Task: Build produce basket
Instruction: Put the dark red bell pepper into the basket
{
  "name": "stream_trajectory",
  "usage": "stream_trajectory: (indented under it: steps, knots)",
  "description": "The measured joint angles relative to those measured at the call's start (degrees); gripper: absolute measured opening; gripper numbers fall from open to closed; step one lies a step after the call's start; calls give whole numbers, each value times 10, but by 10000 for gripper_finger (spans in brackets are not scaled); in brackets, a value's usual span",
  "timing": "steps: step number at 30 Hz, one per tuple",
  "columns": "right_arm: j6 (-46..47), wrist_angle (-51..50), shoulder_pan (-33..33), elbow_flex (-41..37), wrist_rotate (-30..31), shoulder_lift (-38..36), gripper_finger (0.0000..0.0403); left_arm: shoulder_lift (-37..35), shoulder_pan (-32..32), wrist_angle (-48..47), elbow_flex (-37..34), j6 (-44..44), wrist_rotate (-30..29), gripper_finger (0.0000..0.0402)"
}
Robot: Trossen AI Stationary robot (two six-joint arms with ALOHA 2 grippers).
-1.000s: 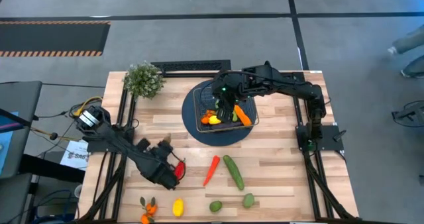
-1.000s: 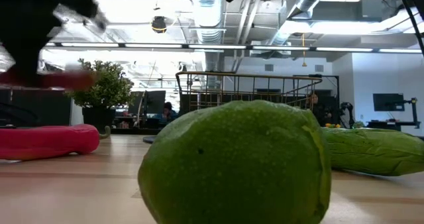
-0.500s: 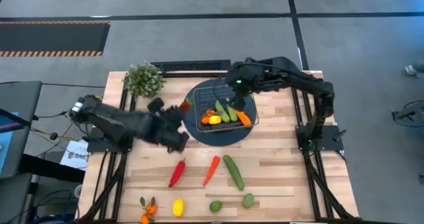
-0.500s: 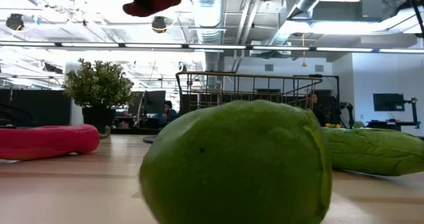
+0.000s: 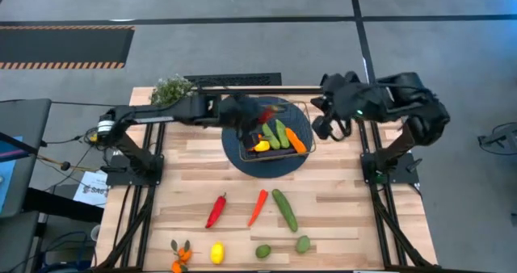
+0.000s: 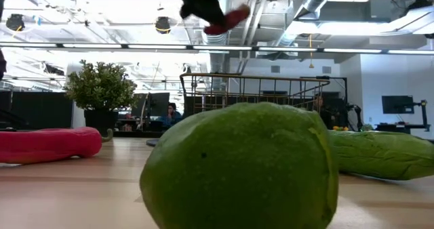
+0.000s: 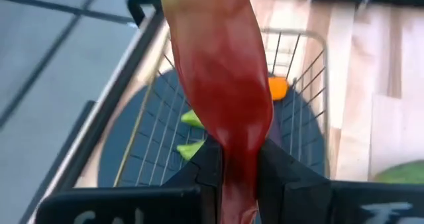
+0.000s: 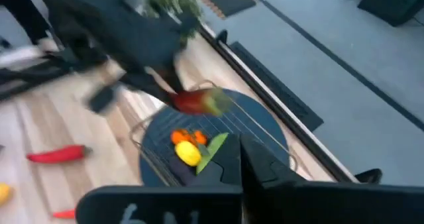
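Red pepper [image 7: 222, 98] clamped in left gripper [image 7: 238, 168], over the wire basket [image 5: 300, 118] at table 12 o'clock. Basket sits on a blue disc [image 5: 242, 156], holding two cucumbers, a lemon, two orange pieces. Loose toward 6 o'clock: two red peppers, one cucumber, two limes, one lemon, tangerines. Right gripper [image 5: 317, 129] shut, empty, at 2 o'clock. No legible labels.

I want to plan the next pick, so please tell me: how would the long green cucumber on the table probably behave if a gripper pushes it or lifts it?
The cucumber looks round and elongated, so a sideways push would probably roll it. It lies straight without sagging, so it is likely stiff. Its skin looks smooth, so a grip near one end may slip or let it pivot.
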Motion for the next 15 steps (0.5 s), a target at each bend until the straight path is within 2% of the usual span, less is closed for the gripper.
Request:
stream_trajectory:
  steps: [10, 15]
  knots:
    - [89, 0, 100, 0, 61, 38, 2, 133, 53, -11, -1, 92, 76, 28]
    - [126, 0, 119, 0, 63, 74, 2, 175, 53, -31, -1, 133, 81, 28]
